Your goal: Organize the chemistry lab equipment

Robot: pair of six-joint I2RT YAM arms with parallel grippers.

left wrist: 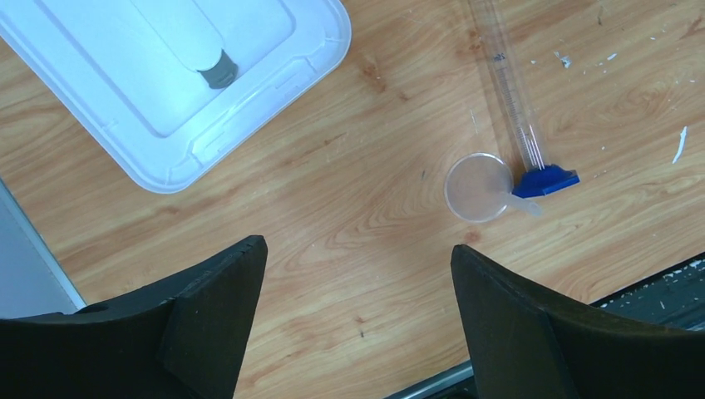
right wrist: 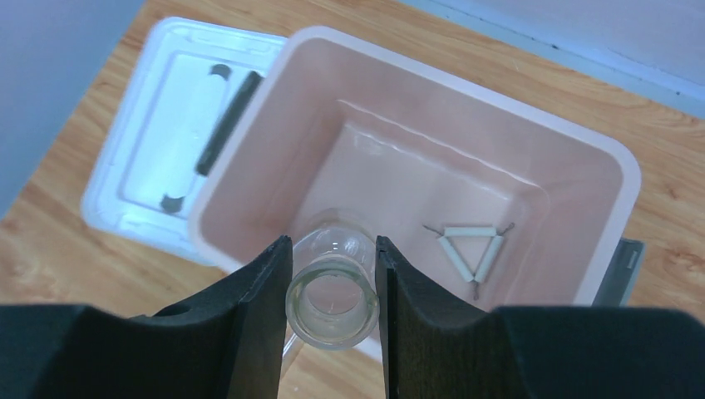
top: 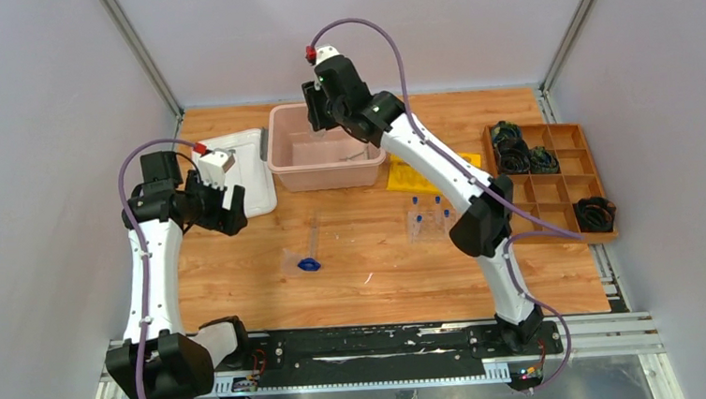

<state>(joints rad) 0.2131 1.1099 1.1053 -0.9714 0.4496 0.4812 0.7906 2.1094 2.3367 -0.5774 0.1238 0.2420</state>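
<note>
My right gripper (right wrist: 332,243) is shut on the neck of a clear glass beaker (right wrist: 331,301) and holds it above the pink bin (right wrist: 599,158). A white triangle frame (right wrist: 472,248) lies on the bin floor. In the top view the right gripper (top: 322,117) hangs over the bin (top: 328,171). My left gripper (left wrist: 359,248) is open and empty above bare wood, next to the white lid (top: 246,169). A small blue piece (left wrist: 544,180) sits at the end of a long clear tube (left wrist: 509,87), with a small clear cup (left wrist: 478,187) beside it. Blue-capped tubes stand in a clear rack (top: 429,220).
The white lid (left wrist: 166,100) lies flat left of the bin. A yellow sheet (top: 418,174) lies right of the bin. A brown compartment tray (top: 567,161) with dark items stands at the right edge. The black arm rail (top: 360,349) runs along the near edge.
</note>
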